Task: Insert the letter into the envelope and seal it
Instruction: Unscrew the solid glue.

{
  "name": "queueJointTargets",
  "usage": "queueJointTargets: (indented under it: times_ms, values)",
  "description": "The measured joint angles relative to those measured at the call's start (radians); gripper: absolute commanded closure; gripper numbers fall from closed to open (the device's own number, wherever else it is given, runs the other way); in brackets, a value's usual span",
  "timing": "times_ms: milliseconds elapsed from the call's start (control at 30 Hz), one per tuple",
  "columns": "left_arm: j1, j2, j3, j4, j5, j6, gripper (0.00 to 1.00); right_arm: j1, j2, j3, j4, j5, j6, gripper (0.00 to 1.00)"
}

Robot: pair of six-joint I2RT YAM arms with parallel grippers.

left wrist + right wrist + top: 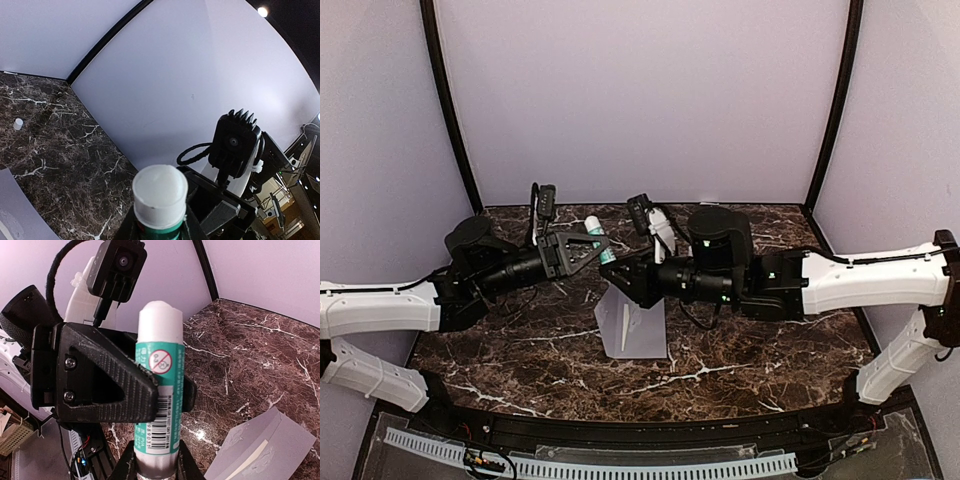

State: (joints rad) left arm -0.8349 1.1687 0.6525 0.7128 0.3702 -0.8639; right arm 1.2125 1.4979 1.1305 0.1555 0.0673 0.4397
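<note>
Ok so here's where I'm at. Both arms meet over the middle of the dark marble tabletop (770, 350), and both have hold of the same glue stick (594, 228), a white tube with a teal label.

The left gripper (592, 245) is clamped across the tube's body. In the right wrist view one ribbed black finger (100, 385) lies flat against the label.

The right gripper (156, 460) has the bottom end. Its two fingers (125, 462) sit tight against either side of the tube, so I'm calling that a grasp too.

The top of the stick is bare white with no cap on it. From the left wrist camera I can see a small white cap-looking thing (18, 123) sitting alone on the marble, well away toward the back wall.

The envelope (638, 325) lies flat on the tabletop around the middle, a bit toward the near edge. It's under and just nearer than the two grippers, and neither one is touching it. The right wrist view shows a pale cream strip (250, 460) on it, but I can't tell whether that's the letter or part of the flap. I can't pick the letter out as a separate sheet anywhere.
</note>
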Motion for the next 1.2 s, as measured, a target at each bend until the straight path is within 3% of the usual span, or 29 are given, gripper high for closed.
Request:
queueJointTargets:
  times_ms: [133,533,833,933,1200]
  values:
    - [0.001,-0.001,0.0,0.009,0.019,0.014,1.0,-0.017,-0.007,-0.038,0.07,-0.054,0.035,0.92]
    - [-0.002,-0.001,0.0,0.095,0.195,0.042,1.0,-0.108,-0.025,-0.23,0.492,-0.459,0.284,0.92]
    - [-0.006,0.002,0.0,0.2,0.295,0.034,1.0,-0.13,0.014,-0.245,0.688,-0.645,0.417,0.87]
    - [-0.006,0.006,0.0,0.225,0.305,0.026,1.0,-0.135,0.026,-0.247,0.734,-0.667,0.444,0.8]
    - [-0.011,-0.016,0.0,0.188,0.245,0.034,1.0,-0.148,-0.026,-0.275,0.699,-0.643,0.4,0.43]
